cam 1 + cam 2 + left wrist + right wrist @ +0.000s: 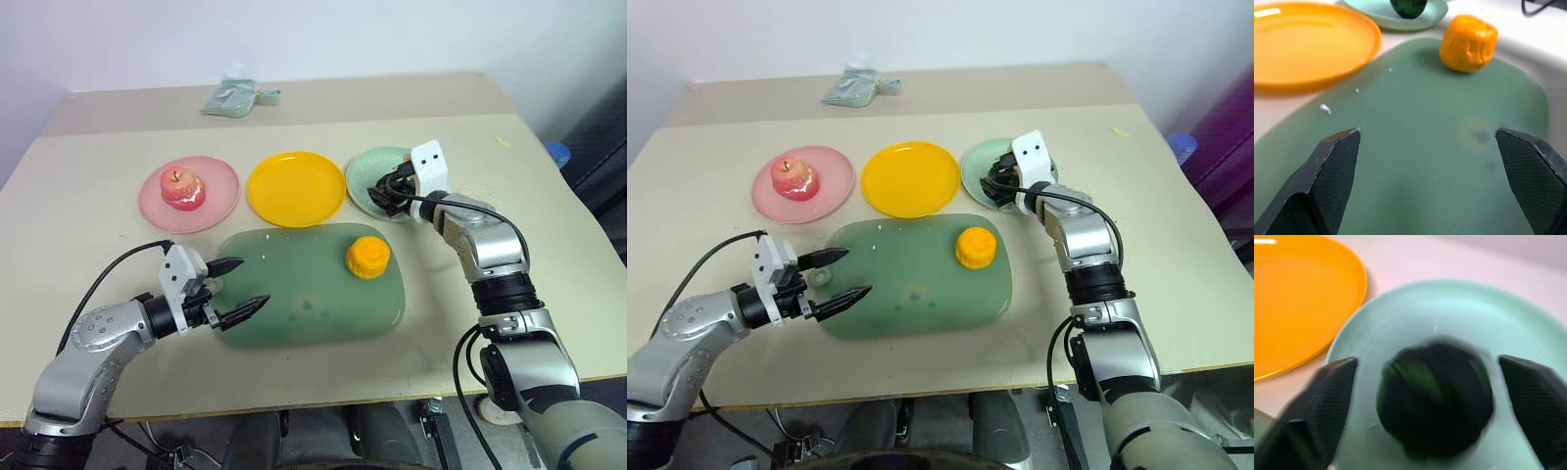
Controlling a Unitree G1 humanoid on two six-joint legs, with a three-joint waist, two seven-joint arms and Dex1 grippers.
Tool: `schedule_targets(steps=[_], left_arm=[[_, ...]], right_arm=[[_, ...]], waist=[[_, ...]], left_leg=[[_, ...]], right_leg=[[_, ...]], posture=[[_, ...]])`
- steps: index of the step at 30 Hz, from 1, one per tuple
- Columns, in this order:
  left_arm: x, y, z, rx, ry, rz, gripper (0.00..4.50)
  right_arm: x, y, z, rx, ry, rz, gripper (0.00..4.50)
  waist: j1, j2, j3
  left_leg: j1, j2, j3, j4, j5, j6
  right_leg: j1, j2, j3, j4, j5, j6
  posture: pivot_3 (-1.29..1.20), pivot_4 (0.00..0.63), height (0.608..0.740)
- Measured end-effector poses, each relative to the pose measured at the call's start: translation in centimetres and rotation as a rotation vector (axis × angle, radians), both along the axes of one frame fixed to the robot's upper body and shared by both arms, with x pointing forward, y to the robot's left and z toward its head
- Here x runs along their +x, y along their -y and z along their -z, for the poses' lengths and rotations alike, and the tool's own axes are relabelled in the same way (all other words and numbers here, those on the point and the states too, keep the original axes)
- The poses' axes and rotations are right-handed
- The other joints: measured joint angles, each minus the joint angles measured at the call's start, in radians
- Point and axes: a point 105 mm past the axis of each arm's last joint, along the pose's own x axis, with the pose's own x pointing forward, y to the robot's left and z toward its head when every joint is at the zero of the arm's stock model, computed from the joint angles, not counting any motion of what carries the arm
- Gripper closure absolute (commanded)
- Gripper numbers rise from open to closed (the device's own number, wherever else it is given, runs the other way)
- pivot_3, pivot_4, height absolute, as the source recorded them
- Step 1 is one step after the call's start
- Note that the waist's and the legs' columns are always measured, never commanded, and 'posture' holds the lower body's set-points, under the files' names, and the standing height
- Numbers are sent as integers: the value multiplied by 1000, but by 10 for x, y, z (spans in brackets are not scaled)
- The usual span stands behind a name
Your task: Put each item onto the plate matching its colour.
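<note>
Table (88, 186): three plates in a row at the far side, green mat (294, 294) nearer the robot.

Pink plate (220, 196) on the left w/ red-pink apple (183, 188) sitting on it, roughly centred, stem up.

Yellow plate (296, 187) in the middle, bare.

Mint plate (364, 181) on the right w/ dark green ball (1435, 404) resting on it, seen clearly in R wrist view. Ball slightly blurred there.

Orange-yellow fruit (367, 257) on the mat, near its far right corner, just beside the mint plate's near edge and apart from the yellow plate. Not on any plate.

R gripper (1430, 396) over the mint plate, pointing fwd and left. Jaws spread wide, one finger each side of the ball w/ visible gaps, not gripping it. Contact btw fingers and plate: can't tell.

L gripper (237, 287) low over the mat's left end, pointing right across the mat toward the fruit. Jaws wide open, nothing btw them. L wrist view looks along the mat: fruit ahead, well apart from the fingertips (1344, 147), yellow plate off to one side, mint plate and ball beyond.

Pale green packet (230, 98) at the far edge of the table, well apart from the plates.
</note>
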Motion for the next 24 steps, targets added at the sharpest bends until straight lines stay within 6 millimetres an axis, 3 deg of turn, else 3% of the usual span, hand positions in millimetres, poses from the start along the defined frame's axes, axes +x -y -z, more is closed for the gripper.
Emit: schedule_targets(steps=[2,4,7,11,13,16,18,20,24], left_arm=[[0,1,0,4,9,8,0],[-2,-1,2,5,4,8,0],[-4,-2,4,7,-6,12,0],[-4,-1,3,7,-5,23,0],[-3,-1,2,6,2,27,0],[-2,-1,1,6,5,26,0],[-1,-1,1,7,3,23,0],[0,-4,0,8,3,1,0],[9,-24,-9,10,47,-120,0]], right_arm=[[-21,-6,-16,11,53,-140,26],[-53,-14,-16,19,37,-316,26],[-88,-15,10,2,-85,-454,26],[-113,-18,41,-37,-217,-539,26],[-116,-22,52,-58,-255,-555,26],[-112,-23,60,-75,-275,-532,850],[-107,-30,57,-51,-251,-519,1661],[-100,-44,42,-10,-187,-521,1735],[-76,-85,-6,71,-19,-518,1735]], waist=[[0,0,0],[5,0,0],[7,-1,0],[8,-1,0],[5,0,0],[5,-1,0],[3,-1,0],[-1,0,0],[-6,-1,0]], left_leg=[[0,1,-1,0,0,0],[0,1,-2,0,-1,1],[1,1,-2,2,-1,1],[2,1,-2,2,-1,1],[2,1,-2,2,-1,1],[2,1,-2,2,-1,1],[2,1,-2,2,-1,1],[2,1,-2,2,-1,1],[2,2,-3,2,-1,1]], right_leg=[[1,0,0,-1,0,0],[3,-1,-1,-3,0,0],[5,-1,-1,-3,0,1],[6,-1,-1,-3,0,1],[6,0,-1,-3,0,1],[6,-1,-1,-3,0,1],[5,-1,-1,-3,0,1],[5,0,-1,-3,0,1],[3,0,-1,-1,0,1]], posture=[[0,150,740],[0,150,740],[0,150,740],[0,150,740],[0,150,740],[0,150,740],[0,150,740],[0,150,740],[0,150,740]])
